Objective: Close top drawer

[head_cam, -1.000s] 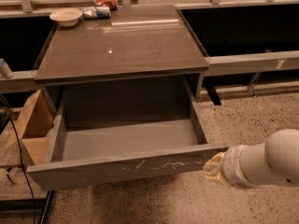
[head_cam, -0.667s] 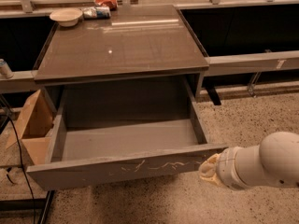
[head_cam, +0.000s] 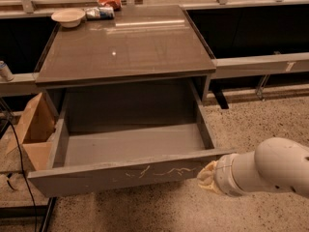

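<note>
The top drawer (head_cam: 130,144) is pulled fully out of the grey cabinet, and its inside holds nothing. Its flat front panel (head_cam: 120,175) has no handle and shows pale whitish scratches right of centre. My gripper (head_cam: 206,178) sits at the end of the white arm (head_cam: 270,173), which comes in from the lower right. It is against the right part of the drawer front, just right of the scratches.
The cabinet top (head_cam: 125,45) carries a white bowl (head_cam: 68,17), a can or packet (head_cam: 99,12) and a red item (head_cam: 110,2) at its back edge. A cardboard box (head_cam: 34,129) stands left of the drawer. A black cable (head_cam: 19,158) runs down the left. Speckled floor lies on the right.
My arm has shifted left along the drawer front, so the gripper is now closer to the scratches. The drawer has stayed open at about the same place.
</note>
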Robot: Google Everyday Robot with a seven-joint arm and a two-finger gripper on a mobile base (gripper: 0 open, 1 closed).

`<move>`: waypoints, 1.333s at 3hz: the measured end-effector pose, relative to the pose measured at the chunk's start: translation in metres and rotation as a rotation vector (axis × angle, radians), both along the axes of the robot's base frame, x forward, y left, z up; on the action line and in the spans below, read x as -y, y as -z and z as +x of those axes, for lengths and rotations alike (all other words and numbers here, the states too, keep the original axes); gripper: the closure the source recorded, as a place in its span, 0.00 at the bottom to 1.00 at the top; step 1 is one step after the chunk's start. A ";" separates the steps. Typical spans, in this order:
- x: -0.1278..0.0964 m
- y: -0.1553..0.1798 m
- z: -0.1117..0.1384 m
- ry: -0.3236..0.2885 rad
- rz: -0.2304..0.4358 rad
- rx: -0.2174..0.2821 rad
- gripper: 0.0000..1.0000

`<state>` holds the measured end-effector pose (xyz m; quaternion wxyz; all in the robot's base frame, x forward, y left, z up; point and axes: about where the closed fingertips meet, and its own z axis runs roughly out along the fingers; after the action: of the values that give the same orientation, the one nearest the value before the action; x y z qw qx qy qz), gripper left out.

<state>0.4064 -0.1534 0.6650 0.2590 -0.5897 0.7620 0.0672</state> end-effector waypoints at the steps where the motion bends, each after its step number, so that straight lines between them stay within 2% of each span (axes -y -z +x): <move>1: -0.011 0.008 0.004 -0.022 0.004 -0.003 1.00; 4: -0.038 0.027 0.034 -0.043 0.021 0.063 1.00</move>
<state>0.4404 -0.1150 0.6381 0.2876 -0.6049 0.7400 0.0622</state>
